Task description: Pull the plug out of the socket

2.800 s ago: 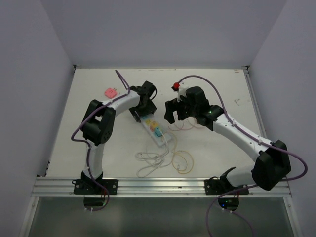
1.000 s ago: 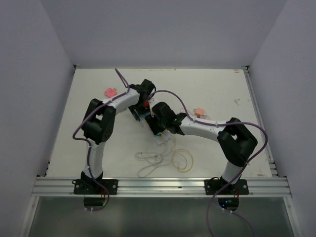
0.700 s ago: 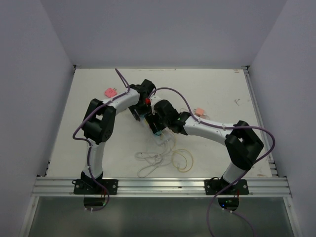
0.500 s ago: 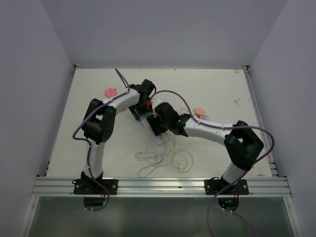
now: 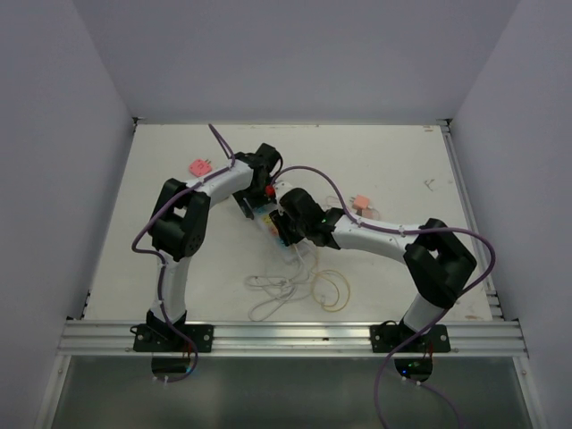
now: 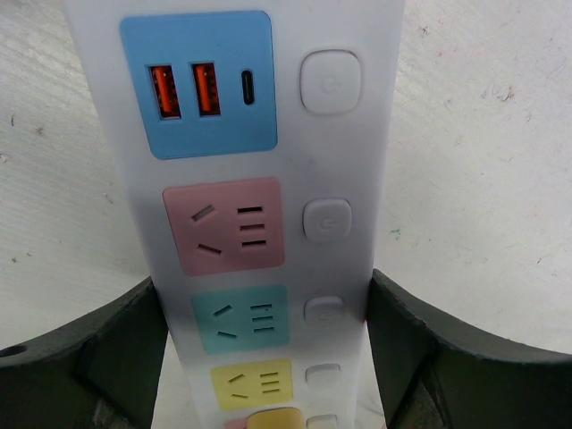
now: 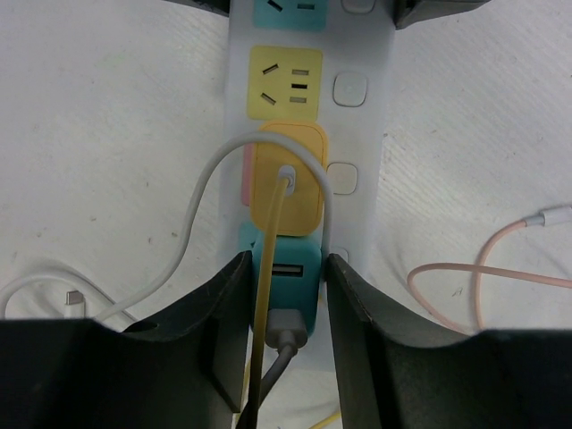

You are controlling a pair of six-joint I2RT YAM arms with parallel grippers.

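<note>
The socket [image 5: 264,215] is a long white power strip lying slantwise mid-table. In the left wrist view the socket [image 6: 380,134] shows blue, pink, teal and yellow faces, and my left gripper [image 6: 266,297] is shut on its two long sides. At the strip's near end a teal plug [image 7: 299,264] with a grey cable sits beside a yellow plug [image 7: 286,183]. My right gripper [image 7: 286,268] is shut on the teal plug, one finger against each side. From above, the right gripper [image 5: 288,234] partly hides both plugs.
A loose pink plug [image 5: 198,167] lies at the back left. A salmon plug [image 5: 361,202] with a pink cord lies behind the right forearm. White cords [image 5: 273,290] and a yellow cord loop [image 5: 332,290] are tangled in front of the strip.
My right arm swung in from the right to the strip's near end, and its jaws have narrowed onto the teal plug. The left arm and the strip have not moved.
</note>
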